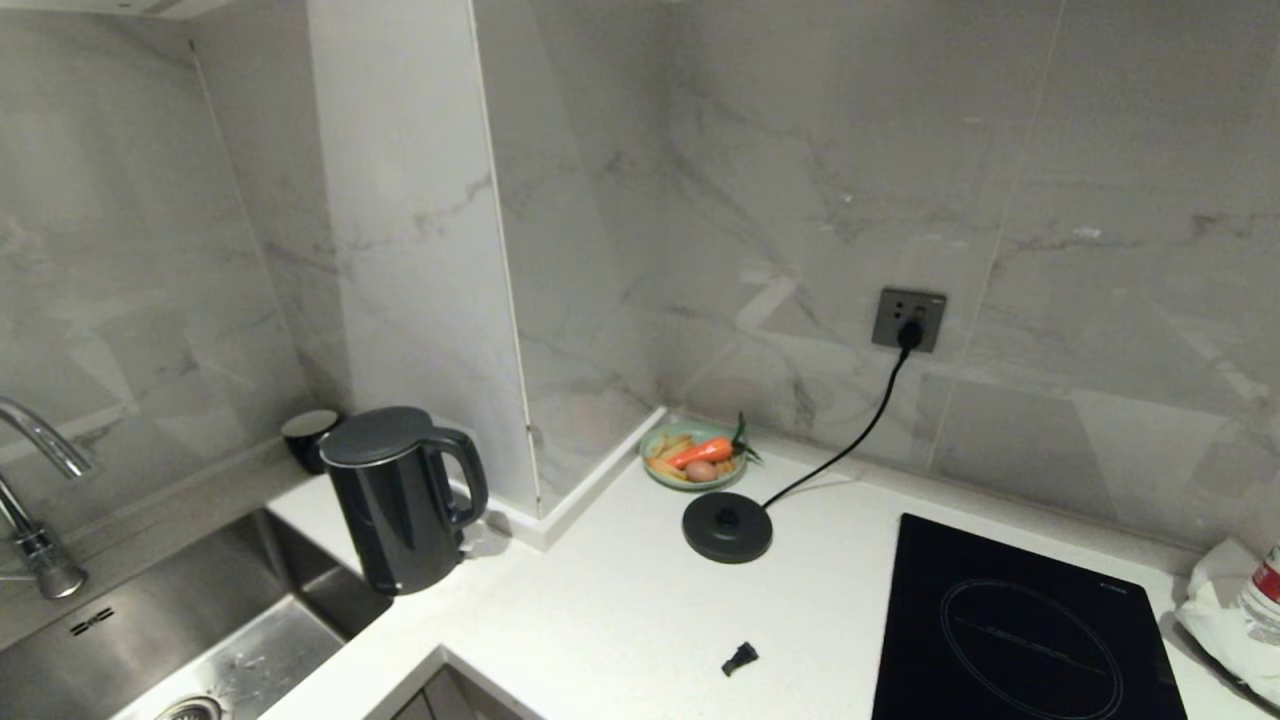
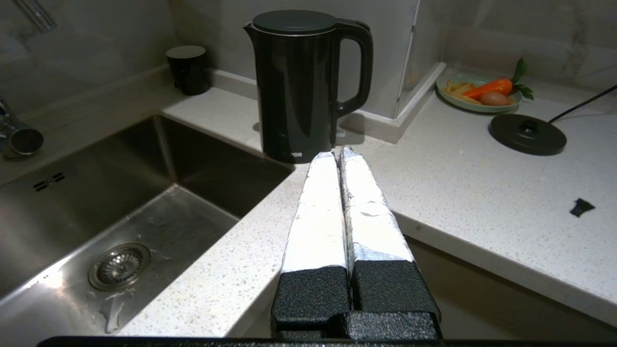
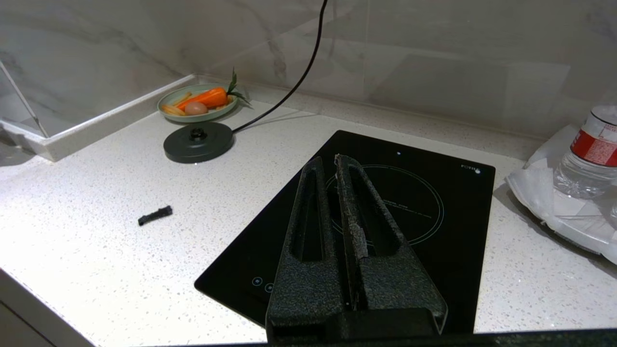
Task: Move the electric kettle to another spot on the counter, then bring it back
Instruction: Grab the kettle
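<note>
The glossy black electric kettle (image 1: 400, 497) (image 2: 301, 84) stands upright on the white speckled counter (image 1: 600, 610) (image 2: 462, 193) at the sink's back corner, off its base, handle turned toward the wall corner. My left gripper (image 2: 337, 153) is shut with nothing in it, held back from the counter edge and pointing at the kettle's foot without touching it. My right gripper (image 3: 329, 162) is shut and empty, hovering in front of the hob. Neither arm appears in the head view.
A steel sink (image 1: 180, 620) (image 2: 115, 212) with a tap (image 1: 40, 500) lies left of the kettle. A small black cup (image 1: 308, 438) stands behind it. The corded base disc (image 1: 727, 526), a plate of food (image 1: 695, 457), a black hob (image 1: 1020, 630), a small black scrap (image 1: 740, 657) and a bottle on a bag (image 3: 585, 154) share the worktop.
</note>
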`<state>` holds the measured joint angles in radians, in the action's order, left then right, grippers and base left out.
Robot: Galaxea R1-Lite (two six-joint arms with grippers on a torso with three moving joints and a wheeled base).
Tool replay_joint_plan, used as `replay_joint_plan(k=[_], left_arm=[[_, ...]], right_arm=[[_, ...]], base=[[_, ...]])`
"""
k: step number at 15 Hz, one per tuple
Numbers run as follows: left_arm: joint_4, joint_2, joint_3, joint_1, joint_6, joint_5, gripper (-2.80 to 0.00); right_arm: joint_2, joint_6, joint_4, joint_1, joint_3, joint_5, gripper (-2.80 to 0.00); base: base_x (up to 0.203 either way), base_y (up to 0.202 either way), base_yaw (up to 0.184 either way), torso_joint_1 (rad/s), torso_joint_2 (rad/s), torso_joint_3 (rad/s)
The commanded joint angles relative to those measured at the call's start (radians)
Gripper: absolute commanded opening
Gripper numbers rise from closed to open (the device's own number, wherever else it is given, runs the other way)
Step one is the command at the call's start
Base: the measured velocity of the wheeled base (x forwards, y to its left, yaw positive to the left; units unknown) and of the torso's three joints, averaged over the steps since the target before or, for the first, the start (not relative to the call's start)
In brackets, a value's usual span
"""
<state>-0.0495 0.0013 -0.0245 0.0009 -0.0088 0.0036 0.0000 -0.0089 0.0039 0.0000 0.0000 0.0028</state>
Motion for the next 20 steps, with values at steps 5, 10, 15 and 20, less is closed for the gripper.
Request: replay_joint_plan(k=[5, 10, 15, 20], left_arm=[[-0.024, 0.109, -0.175, 0.001, 0.031, -0.062, -2.80], [-0.024, 0.374, -0.355, -0.001, 0.027, -0.123, -2.80], [-0.016, 0.753, -0.420, -0.029, -0.001, -0.153, -2.80], [0.214, 1.129, -0.418, -0.119, -0.047, -0.160, -2.80]], right_arm=[[0.000, 0.000, 0.001, 0.000, 0.000, 0.000, -2.80], [0.000, 0.000, 0.001, 0.000, 0.000, 0.000, -2.80], [0.000, 0.000, 0.001, 0.000, 0.000, 0.000, -2.80], [0.002, 0.000, 0.001, 0.000, 0.000, 0.000, -2.80]], base=[[0.000, 0.000, 0.000, 0.000, 0.00, 0.000], [0.000, 0.000, 0.000, 0.000, 0.00, 0.000], [0.000, 0.000, 0.000, 0.000, 0.00, 0.000], [0.000, 0.000, 0.000, 0.000, 0.00, 0.000]])
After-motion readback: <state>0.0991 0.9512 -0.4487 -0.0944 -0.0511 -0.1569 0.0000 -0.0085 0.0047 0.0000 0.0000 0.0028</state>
